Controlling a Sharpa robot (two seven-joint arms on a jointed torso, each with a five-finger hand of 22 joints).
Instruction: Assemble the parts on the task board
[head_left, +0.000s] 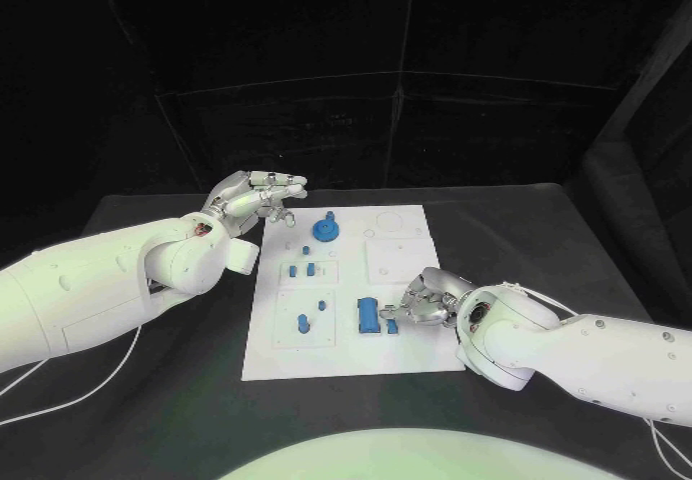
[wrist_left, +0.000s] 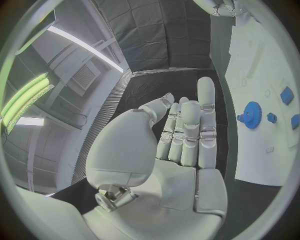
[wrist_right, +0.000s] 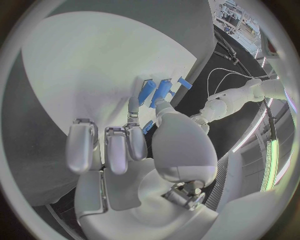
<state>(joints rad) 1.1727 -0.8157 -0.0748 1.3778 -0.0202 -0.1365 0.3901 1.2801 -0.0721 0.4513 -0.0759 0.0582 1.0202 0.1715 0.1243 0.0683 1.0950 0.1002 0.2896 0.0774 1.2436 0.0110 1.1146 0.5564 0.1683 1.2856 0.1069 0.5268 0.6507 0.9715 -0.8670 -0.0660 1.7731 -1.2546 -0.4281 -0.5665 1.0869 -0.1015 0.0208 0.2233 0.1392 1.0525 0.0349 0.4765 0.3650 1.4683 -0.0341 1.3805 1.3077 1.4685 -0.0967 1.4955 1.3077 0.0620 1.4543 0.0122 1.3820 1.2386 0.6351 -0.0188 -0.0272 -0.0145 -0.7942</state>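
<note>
**Task board assembly: right hand at the near-right block, left hand idle**

- Task board (head_left: 407, 352): white plate, flat on the black bench (head_left: 577, 240), centre. Moulded recesses across its face.
- Blue gear (head_left: 326, 231): seated at the far end of the board, a small peg beside its far edge. Also visible in the left wrist view (wrist_left: 252, 114).
- Small blue pegs (head_left: 303, 269): a pair standing in the middle-left recess.
- Blue pieces, near-left recess (head_left: 304, 322): one larger, one small, apart from each other.
- Long blue block (head_left: 369, 316): near-right area, lying lengthwise. In the right wrist view it reads as two elongated parts side by side (wrist_right: 155, 92).
- Right hand (head_left: 421, 300): over the board, just beside the long blue block. Fingers (wrist_right: 133, 107) curled in toward a small blue part (wrist_right: 147, 126); whether they clamp it, cannot tell.
- Left hand (head_left: 257, 198): raised off the far-left corner of the board, fingers (wrist_left: 187, 131) straight, close together, holding nothing.

Step in hand, judged: fitting or picking a small part next to the long block. The next move calls for a firm pinch on that part, then aligning it with its seat without nudging the neighbouring block.
</note>
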